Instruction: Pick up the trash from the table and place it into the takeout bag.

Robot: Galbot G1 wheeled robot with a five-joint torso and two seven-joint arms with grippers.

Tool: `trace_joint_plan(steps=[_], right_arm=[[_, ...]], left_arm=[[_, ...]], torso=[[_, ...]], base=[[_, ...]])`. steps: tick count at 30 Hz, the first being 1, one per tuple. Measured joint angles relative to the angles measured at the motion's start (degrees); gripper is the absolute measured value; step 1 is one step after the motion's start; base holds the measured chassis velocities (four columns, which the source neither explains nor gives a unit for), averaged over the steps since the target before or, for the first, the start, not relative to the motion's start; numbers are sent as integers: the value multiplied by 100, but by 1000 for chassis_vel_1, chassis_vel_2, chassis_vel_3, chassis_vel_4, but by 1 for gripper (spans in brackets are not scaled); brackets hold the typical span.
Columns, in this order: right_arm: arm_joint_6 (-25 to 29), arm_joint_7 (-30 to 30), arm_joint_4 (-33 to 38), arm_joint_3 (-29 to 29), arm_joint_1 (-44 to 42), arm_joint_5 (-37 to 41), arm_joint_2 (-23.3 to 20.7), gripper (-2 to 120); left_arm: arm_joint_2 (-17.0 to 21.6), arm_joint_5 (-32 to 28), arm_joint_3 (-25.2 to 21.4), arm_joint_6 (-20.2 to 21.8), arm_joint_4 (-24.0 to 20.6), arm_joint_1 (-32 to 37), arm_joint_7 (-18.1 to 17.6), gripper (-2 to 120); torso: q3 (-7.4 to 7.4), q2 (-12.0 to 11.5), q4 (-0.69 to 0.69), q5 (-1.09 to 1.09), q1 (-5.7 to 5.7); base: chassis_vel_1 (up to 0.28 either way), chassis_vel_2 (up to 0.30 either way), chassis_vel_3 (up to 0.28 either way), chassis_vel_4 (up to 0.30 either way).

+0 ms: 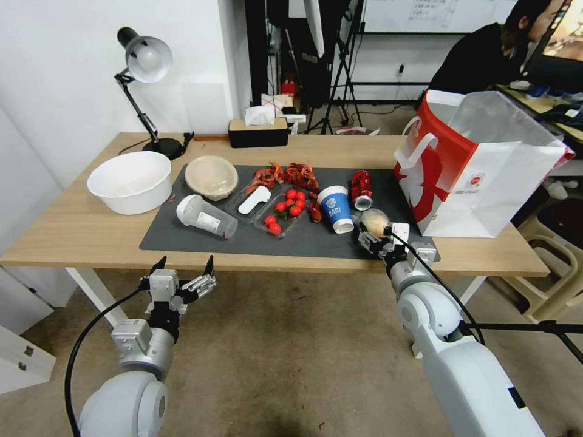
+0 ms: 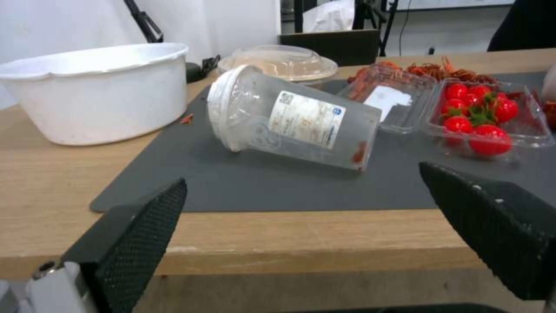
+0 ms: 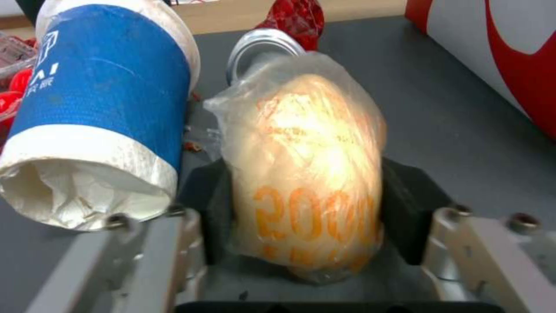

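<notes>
Right gripper [image 3: 304,208] clamped on the beige plastic-wrapped lump [image 3: 307,174], lower right of the mat, seemingly not yet lifted. Best raised straight, clear of the blue-and-white paper cup [image 3: 98,108], toward the takeout bag [image 1: 480,164]. Left gripper [image 1: 182,276] spread wide, lower left, idle.

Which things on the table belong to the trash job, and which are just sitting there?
Job: plastic-wrapped lump between the right gripper fingers; blue-and-white paper cup; crushed red can; clear plastic cup; paper bowl; takeout bag. Left gripper open, off the table.

Bystanders: lamp; white basin; tissue box.
</notes>
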Motion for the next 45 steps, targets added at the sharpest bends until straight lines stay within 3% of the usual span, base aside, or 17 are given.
trace_joint_plan(steps=[7, 14, 23, 28, 29, 34, 36, 38, 42, 45], right_arm=[[10, 4, 28, 28, -82, -6, 11, 25], [233, -90, 242, 94, -190, 103, -16, 9], [794, -819, 1168, 541, -251, 902, -342, 8], [1319, -1119, 1473, 957, 254, 1832, -789, 8], [1440, -929, 1449, 1126, 648, 2183, -1054, 8], [1452, -558, 1278, 1226, 1035, 2418, -1333, 8], [1419, 7, 840, 1296, 1549, 2570, -1656, 8], [1225, 638, 402, 1310, 1972, 2686, -1851, 8], [956, 1203, 118, 1295, 2251, 2772, -1948, 8], [383, 2017, -86, 1173, 2478, 2945, -1994, 8]], left_arm=[[1, 37, 9, -44, 26, 1, -1, 100], [6, 39, 7, -58, 29, 3, -1, 100], [-3, 40, -2, -84, 28, 5, -3, 100], [-24, 77, 14, -124, 26, 21, -3, 100], [-30, 92, 20, -140, 16, 34, -4, 100], [-30, 100, 20, -166, 11, 48, -4, 100], [-35, 117, 18, -201, 7, 64, -5, 100], [-42, 144, 18, -245, 7, 75, -3, 100], [-49, 168, 18, -278, 14, 83, -3, 100], [-60, 191, 20, -314, 27, 81, -2, 100]], torso=[[0, 0, 0, 0, 0], [0, 0, 1, 3, 0], [0, 0, 0, 0, 0], [0, 0, 0, 1, 0], [0, -1, 0, 2, 0], [0, 0, 0, 1, 0], [0, -1, 0, 2, 0], [0, -1, 0, 3, 0], [0, -1, 0, 2, 0], [0, -1, 0, 2, 1]], base=[[0, 0, 0, 0], [0, 0, 0, 0], [0, 0, 0, 0], [0, 0, 0, 0], [0, 0, 0, 0], [0, 0, 0, 0], [0, 0, 0, 0], [0, 0, 0, 0], [0, 0, 0, 0], [0, 0, 0, 0]])
